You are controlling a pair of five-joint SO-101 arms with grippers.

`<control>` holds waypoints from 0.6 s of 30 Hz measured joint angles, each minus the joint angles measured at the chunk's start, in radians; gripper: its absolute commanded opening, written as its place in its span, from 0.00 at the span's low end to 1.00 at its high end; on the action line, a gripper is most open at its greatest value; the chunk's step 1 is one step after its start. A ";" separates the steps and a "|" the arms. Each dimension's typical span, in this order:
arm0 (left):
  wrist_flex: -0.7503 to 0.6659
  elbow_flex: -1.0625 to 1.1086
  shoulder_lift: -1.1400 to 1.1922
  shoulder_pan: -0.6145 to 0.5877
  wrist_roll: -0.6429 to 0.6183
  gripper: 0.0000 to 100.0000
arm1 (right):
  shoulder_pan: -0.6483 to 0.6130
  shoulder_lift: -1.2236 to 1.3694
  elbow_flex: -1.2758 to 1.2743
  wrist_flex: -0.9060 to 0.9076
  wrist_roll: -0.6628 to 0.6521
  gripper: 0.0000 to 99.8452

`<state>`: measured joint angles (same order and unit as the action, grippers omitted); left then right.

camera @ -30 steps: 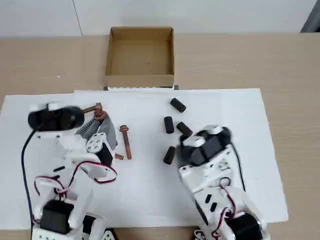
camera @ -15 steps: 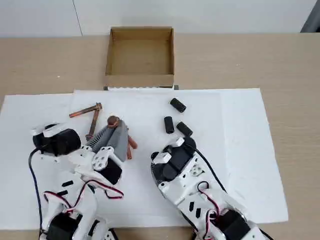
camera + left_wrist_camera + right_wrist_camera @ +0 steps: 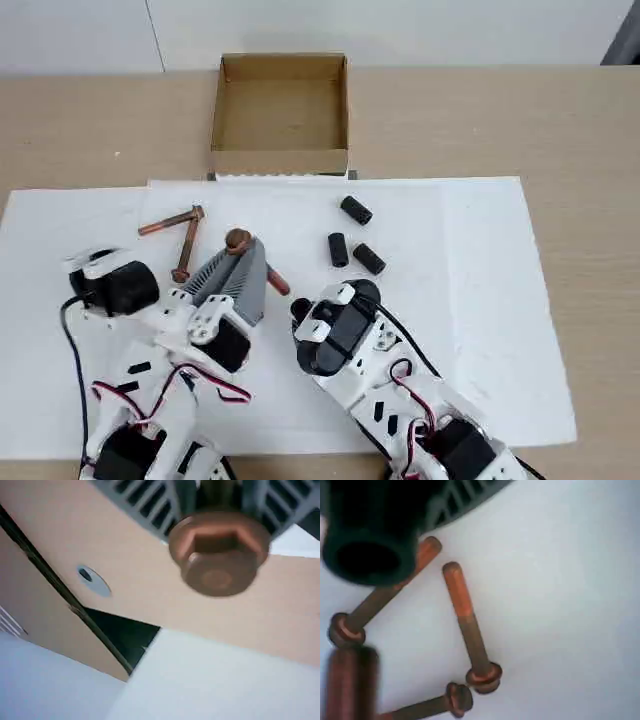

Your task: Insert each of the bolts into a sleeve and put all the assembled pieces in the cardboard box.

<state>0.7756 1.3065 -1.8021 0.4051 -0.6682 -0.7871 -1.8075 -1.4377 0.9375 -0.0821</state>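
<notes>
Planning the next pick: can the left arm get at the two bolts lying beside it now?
Probably not yet. The left arm's jaws are shut on a bolt. The two loose bolts lie near it on open paper, uncovered.

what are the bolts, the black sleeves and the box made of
Bolts: probably metal with a coppery, slightly dull coating, judging by the reddish-brown shanks and flanged hex heads.
Sleeves: matte black and hollow, likely plastic or rubber; the look doesn't settle which.
Cardboard box: plain matte brown cardboard walls, open on top.
</notes>
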 measured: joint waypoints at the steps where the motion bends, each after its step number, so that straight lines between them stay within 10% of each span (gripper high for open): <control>1: 0.002 0.000 0.000 0.018 0.000 0.00 | 0.000 0.000 0.000 0.000 0.000 0.00; 18: 0.003 0.043 0.000 0.046 0.000 0.00 | 0.000 0.000 0.000 -0.046 0.000 0.00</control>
<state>0.7787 1.3495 -1.8021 0.4511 -0.6682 -0.7871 -1.8075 -1.4377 0.8915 -0.0821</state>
